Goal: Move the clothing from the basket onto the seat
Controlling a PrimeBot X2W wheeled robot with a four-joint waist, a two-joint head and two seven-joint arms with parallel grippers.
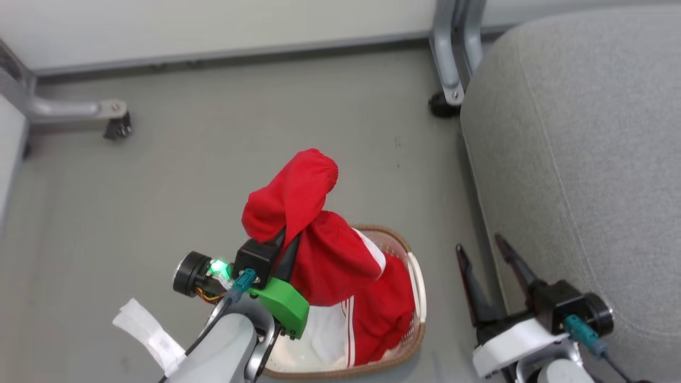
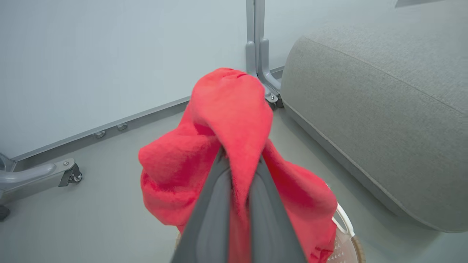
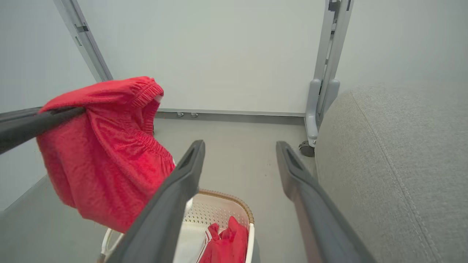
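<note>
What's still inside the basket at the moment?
A red garment with white stripes lies in the basket, over something white at the bottom. The other red garment, pinched in the left end effector, hangs above and hides part of the interior.

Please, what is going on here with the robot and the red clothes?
The left gripper has its jaws shut on a red garment with an elastic band, held up above the cream laundry basket on the floor. A second red garment, with white stripes, lies in the basket. The right gripper hangs open and empty beside the grey sofa cushion; no clothing shows on it yet.
</note>
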